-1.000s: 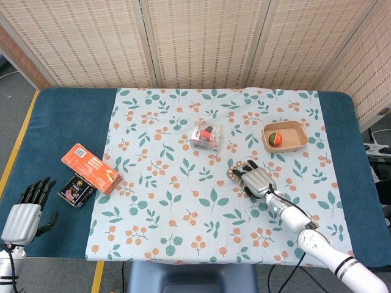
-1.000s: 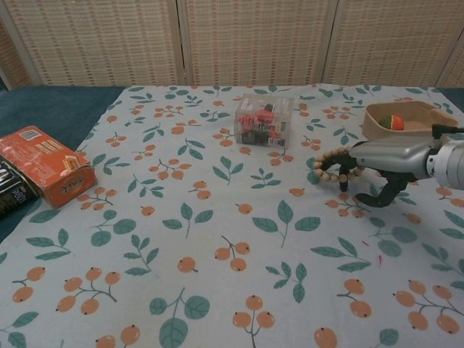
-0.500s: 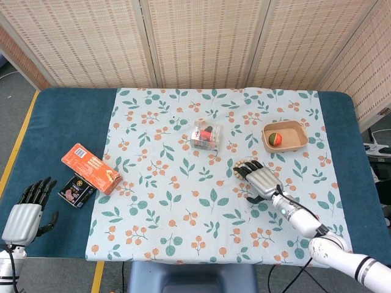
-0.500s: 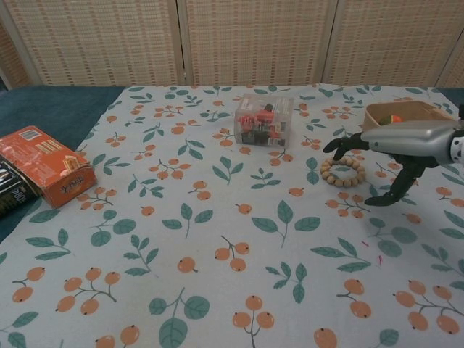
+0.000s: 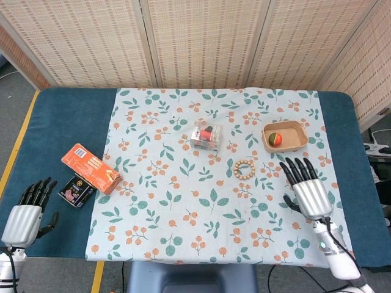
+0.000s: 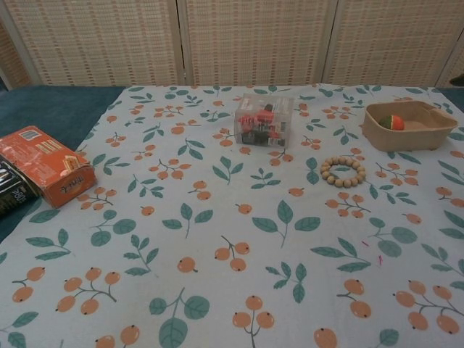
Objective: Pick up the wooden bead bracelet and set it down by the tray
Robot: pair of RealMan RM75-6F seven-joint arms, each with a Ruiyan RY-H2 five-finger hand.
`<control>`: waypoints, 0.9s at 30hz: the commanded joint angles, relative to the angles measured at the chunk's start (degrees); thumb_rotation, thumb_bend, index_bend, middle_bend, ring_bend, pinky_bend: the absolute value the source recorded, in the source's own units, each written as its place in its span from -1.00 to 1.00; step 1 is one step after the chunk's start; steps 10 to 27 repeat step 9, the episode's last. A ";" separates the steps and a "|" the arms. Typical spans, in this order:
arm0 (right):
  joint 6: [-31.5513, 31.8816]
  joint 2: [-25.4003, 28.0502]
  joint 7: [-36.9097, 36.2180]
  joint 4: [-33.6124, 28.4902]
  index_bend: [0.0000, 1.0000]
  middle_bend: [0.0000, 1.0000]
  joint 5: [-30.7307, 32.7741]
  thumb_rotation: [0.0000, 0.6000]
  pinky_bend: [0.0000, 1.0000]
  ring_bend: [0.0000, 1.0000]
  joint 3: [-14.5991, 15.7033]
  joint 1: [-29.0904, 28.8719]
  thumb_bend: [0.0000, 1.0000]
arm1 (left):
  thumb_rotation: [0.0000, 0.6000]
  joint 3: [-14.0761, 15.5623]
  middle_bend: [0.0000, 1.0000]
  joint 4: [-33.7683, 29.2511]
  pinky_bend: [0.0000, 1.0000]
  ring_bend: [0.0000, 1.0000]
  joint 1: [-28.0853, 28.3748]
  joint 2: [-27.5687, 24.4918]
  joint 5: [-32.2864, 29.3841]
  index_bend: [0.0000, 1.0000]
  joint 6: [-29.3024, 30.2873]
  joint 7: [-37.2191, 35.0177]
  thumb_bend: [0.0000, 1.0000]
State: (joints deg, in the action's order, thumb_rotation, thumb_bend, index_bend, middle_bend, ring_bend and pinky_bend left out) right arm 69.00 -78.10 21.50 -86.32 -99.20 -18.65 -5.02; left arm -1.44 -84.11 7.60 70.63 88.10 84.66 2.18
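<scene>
The wooden bead bracelet (image 5: 244, 168) (image 6: 343, 171) lies flat on the floral cloth, a short way in front and to the left of the tan tray (image 5: 295, 143) (image 6: 428, 133), which holds a small red and green ball (image 5: 275, 138) (image 6: 392, 122). My right hand (image 5: 307, 189) is open with fingers spread, hovering to the right of the bracelet and nearer the front edge, holding nothing. My left hand (image 5: 27, 210) is open at the front left corner over the blue table. Only a dark fingertip of my right hand shows in the chest view, at the right edge.
A clear plastic box with red contents (image 5: 206, 135) (image 6: 263, 120) stands mid-table. An orange carton (image 5: 90, 168) (image 6: 43, 165) and a dark packet (image 5: 77, 190) lie at the left. The floral cloth (image 5: 183, 207) covers the table's middle.
My right hand has let go of the bracelet and drawn back to the right and toward the front edge. The bracelet now lies alone on the cloth. The left hand has not moved.
</scene>
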 commanded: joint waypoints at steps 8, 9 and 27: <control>10.37 -1.66 -4.05 8.55 -1.00 -0.98 -3.60 0.74 -1.00 -1.00 7.67 2.16 -0.61 | 1.00 0.02 -1.00 -0.86 -0.78 -1.00 0.28 -0.53 -1.09 -1.00 -1.50 1.00 -0.06; 10.31 -1.48 -4.23 8.07 -1.00 -0.98 -2.97 0.74 -1.00 -1.00 7.98 2.04 -0.61 | 1.00 0.00 -1.00 -0.67 -0.78 -1.00 0.28 -0.51 -1.02 -1.00 -1.42 0.87 -0.06; 10.31 -1.48 -4.23 8.07 -1.00 -0.98 -2.97 0.74 -1.00 -1.00 7.98 2.04 -0.61 | 1.00 0.00 -1.00 -0.67 -0.78 -1.00 0.28 -0.51 -1.02 -1.00 -1.42 0.87 -0.06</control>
